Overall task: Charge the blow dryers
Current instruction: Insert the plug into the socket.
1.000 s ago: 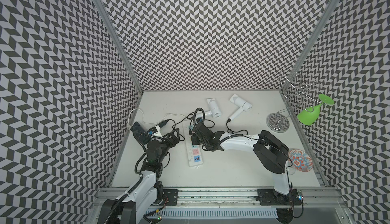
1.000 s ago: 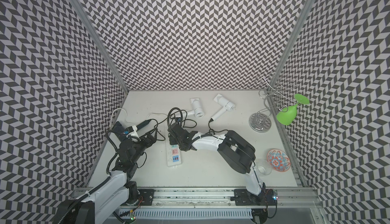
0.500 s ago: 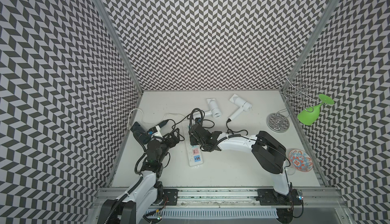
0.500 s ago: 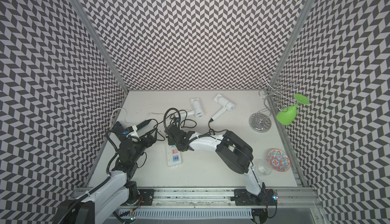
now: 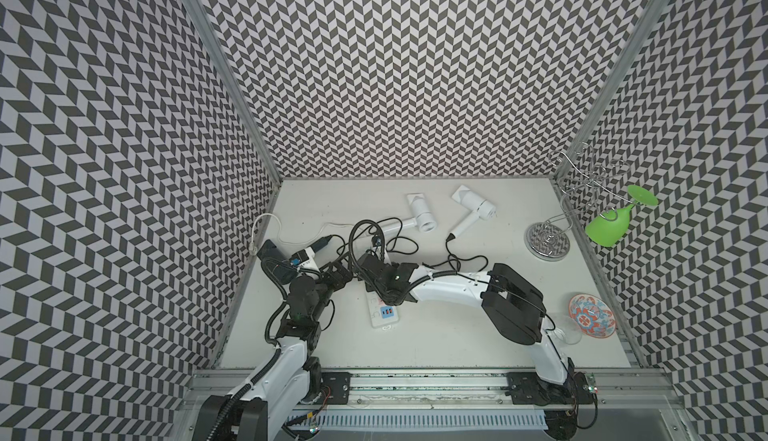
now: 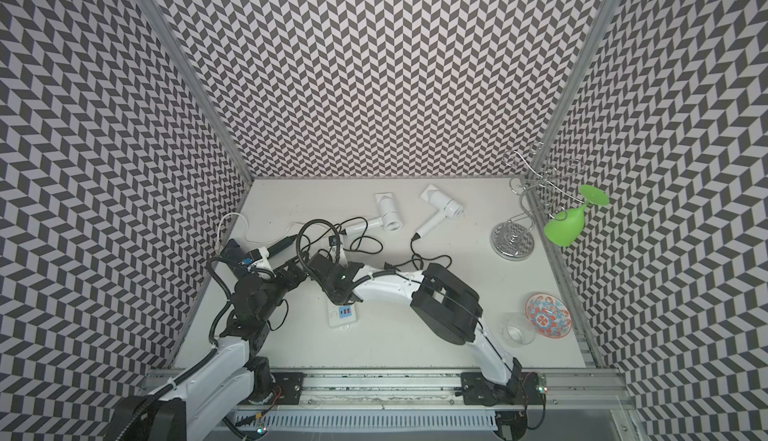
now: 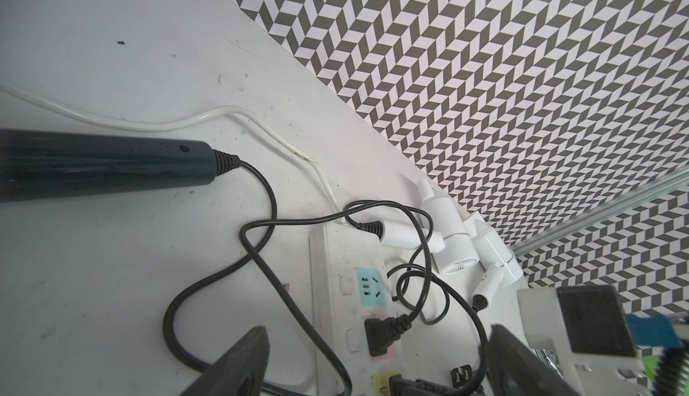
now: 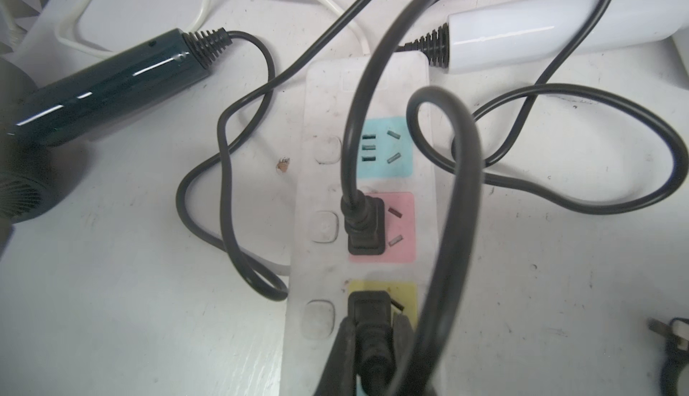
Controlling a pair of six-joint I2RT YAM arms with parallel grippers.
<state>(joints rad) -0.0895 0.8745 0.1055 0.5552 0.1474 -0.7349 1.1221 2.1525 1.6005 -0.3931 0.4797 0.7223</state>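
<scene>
The right pincer [image 8: 373, 334] pinched a black plug [image 8: 369, 310] at the yellow socket [image 8: 407, 292] of the power strip [image 8: 324, 114]; at its nine o'clock, the left pincer [image 7: 376, 342] gaped wide, empty.

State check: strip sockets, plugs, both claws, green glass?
blue socket: empty
pink socket: first plug inserted
yellow socket: second plug over it, seating unclear
third plug: unplugged, lying on table
left claw: open, empty
right claw: shut on second plug
green glass: hanging upside down on wire rack
</scene>
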